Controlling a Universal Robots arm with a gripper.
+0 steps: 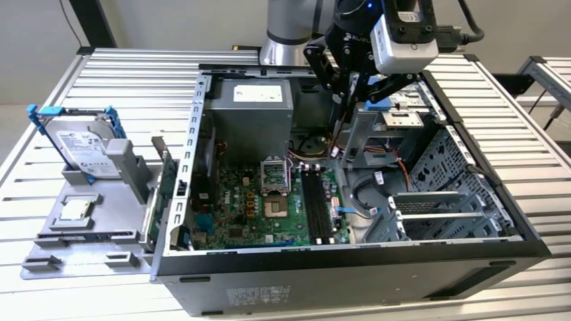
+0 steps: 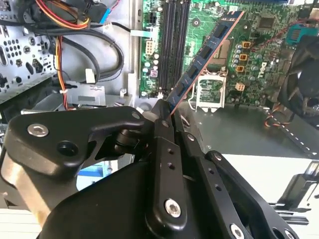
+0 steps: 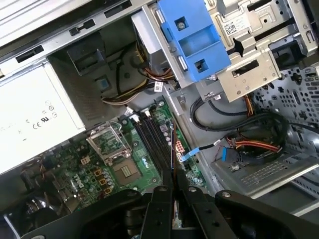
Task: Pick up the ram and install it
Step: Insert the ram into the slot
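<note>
Ram [image 2: 204, 56] sits pinched between the jaws, above the green motherboard [image 2: 256, 47].

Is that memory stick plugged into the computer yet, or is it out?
Out. The ram is pinched in the gripper, held in the air above the motherboard, not seated in the black slots.

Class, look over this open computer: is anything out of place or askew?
The ram is out of its slots: the pincer grips one end, holding it slanted above the motherboard. A hard drive stands outside the case.
</note>
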